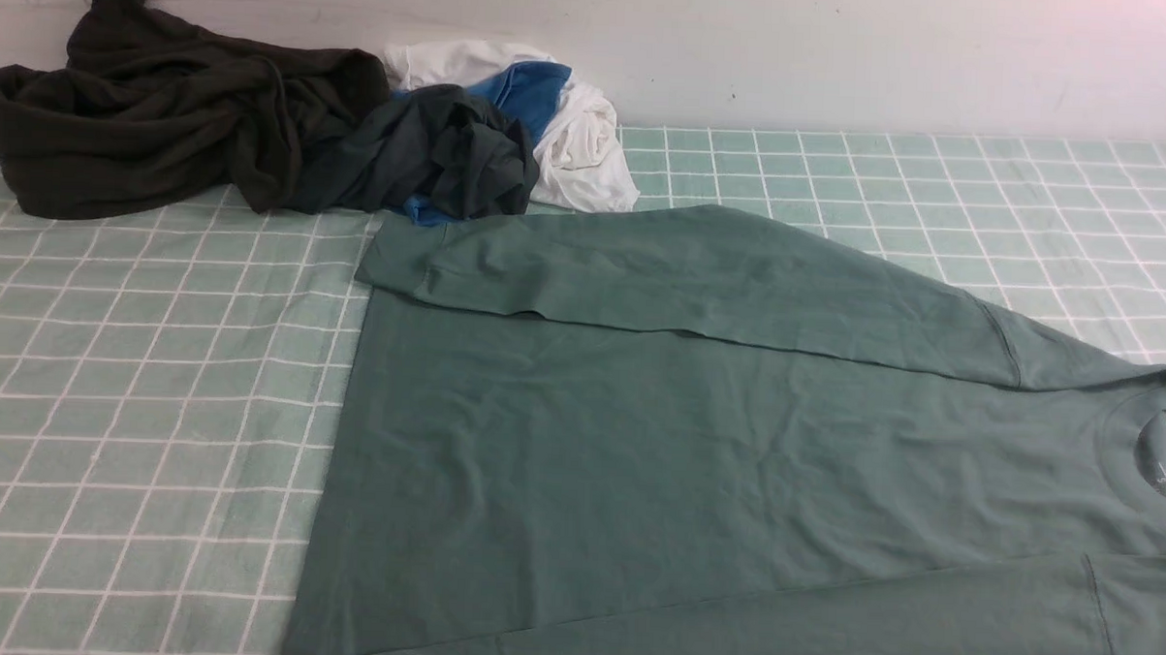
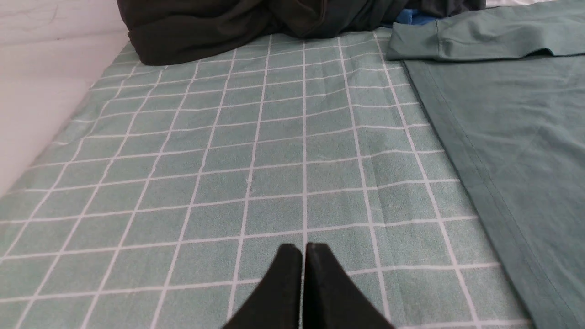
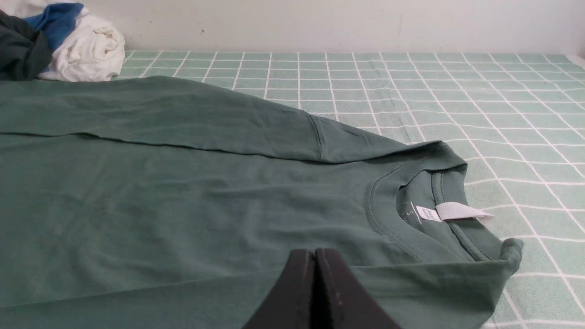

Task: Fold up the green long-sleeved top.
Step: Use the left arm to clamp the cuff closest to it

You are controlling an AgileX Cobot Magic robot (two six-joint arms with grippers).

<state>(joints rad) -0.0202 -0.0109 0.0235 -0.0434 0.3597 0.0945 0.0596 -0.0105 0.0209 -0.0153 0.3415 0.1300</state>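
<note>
The green long-sleeved top (image 1: pixel 695 438) lies flat on the checked cloth, neck to the right, hem to the left. Both sleeves are folded in along the body: the far one (image 1: pixel 701 278) and the near one (image 1: pixel 824 636). Its collar with a white label (image 3: pixel 457 211) shows in the right wrist view. My left gripper (image 2: pixel 303 249) is shut and empty over bare cloth, left of the top's hem (image 2: pixel 493 183). Above the near sleeve, close to the collar, my right gripper (image 3: pixel 314 253) is shut with nothing in it. Neither gripper shows in the front view.
A heap of clothes sits at the back left: a very dark olive-brown garment (image 1: pixel 154 109), a blackish-green one (image 1: pixel 434 157), a blue one (image 1: pixel 528 88) and a white one (image 1: pixel 580 143). A white wall (image 1: pixel 845 46) bounds the back. The checked cloth (image 1: pixel 134 399) covers the surface.
</note>
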